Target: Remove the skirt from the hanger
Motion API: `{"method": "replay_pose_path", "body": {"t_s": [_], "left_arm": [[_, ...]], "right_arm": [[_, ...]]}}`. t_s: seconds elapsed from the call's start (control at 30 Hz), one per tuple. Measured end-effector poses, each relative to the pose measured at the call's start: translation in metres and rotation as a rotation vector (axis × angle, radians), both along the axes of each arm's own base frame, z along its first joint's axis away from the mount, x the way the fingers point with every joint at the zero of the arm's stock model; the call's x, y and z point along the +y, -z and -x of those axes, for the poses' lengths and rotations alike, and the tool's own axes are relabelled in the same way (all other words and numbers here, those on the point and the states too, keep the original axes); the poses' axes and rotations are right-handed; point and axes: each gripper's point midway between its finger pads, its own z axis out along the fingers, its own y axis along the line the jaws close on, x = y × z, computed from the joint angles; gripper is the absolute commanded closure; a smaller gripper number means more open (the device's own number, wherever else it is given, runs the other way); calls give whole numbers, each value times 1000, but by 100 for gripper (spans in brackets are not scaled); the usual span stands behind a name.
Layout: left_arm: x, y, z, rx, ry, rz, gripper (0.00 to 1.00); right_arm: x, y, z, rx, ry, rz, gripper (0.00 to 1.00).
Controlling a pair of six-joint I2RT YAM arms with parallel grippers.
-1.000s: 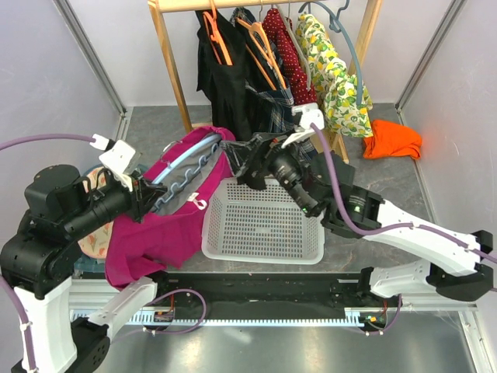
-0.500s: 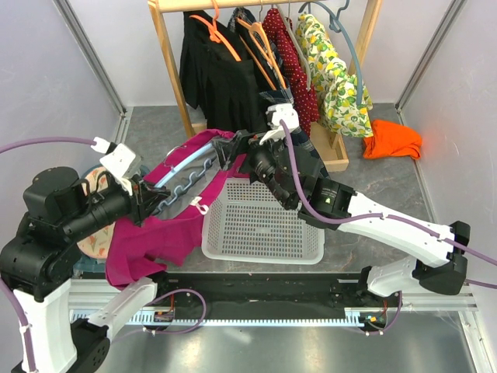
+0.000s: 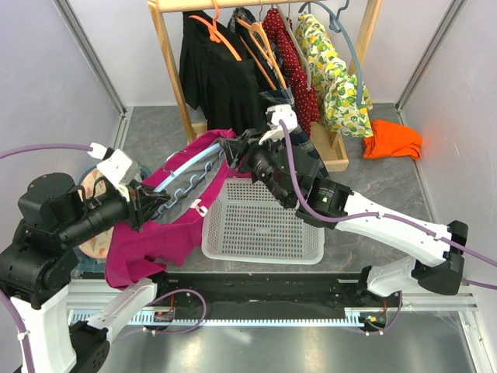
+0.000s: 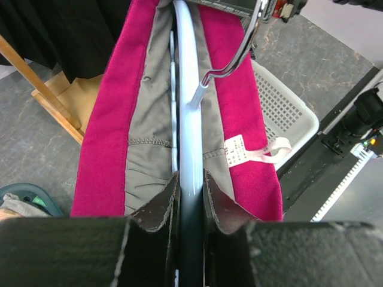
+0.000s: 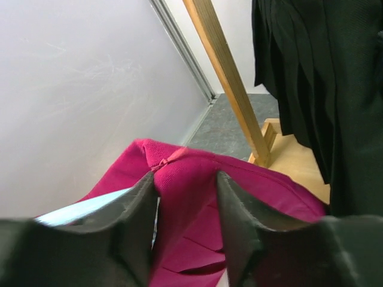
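The skirt (image 3: 273, 99), dark plaid, hangs on the rack from the pale peach hanger (image 3: 262, 47), partly behind my right arm; neither gripper touches it. My left gripper (image 3: 147, 203) (image 4: 191, 179) is shut on a light-blue hanger (image 3: 186, 165) (image 4: 187, 119) that carries a magenta garment (image 3: 155, 241) (image 4: 105, 149). That hanger's metal hook (image 4: 245, 48) points toward the left wrist camera. My right gripper (image 3: 233, 151) (image 5: 187, 179) is at the far end of the magenta garment (image 5: 191, 203). Both of its fingers press a raised fold of that cloth beside the light-blue hanger's tip (image 5: 84, 209).
A white mesh basket (image 3: 264, 225) sits below the magenta garment's right side. The wooden rack (image 3: 172, 70) holds a black garment (image 3: 210, 78), a red dotted one (image 3: 291, 54) and a lemon-print one (image 3: 334, 70). An orange cloth (image 3: 392, 140) lies at the back right.
My right arm has moved a little left and down at the magenta garment's far end, and its jaws have narrowed onto the fabric. The black garment on the rack has shifted left.
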Motion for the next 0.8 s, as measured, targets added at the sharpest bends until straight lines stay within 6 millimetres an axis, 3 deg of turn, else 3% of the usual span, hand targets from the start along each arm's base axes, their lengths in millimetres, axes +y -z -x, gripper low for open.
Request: {"method": "replay_pose_path", "body": {"t_s": [0.03, 0.13, 0.3, 0.43, 0.6, 0.8], "left_arm": [[-1, 0, 0, 3, 5, 1, 98], [-3, 3, -1, 21, 17, 1, 98], [-10, 8, -10, 35, 41, 5, 98], [-19, 21, -20, 47, 74, 5, 98], [-25, 35, -23, 88, 107, 2, 98], [-31, 37, -20, 103, 150, 13, 98]], "right_arm": [[2, 1, 0, 3, -5, 1, 77], [7, 3, -2, 7, -8, 9, 88], [5, -1, -5, -2, 6, 75, 92], [3, -15, -3, -33, 18, 149, 93], [12, -46, 11, -87, 0, 177, 93], [30, -89, 39, -155, -38, 139, 93]]}}
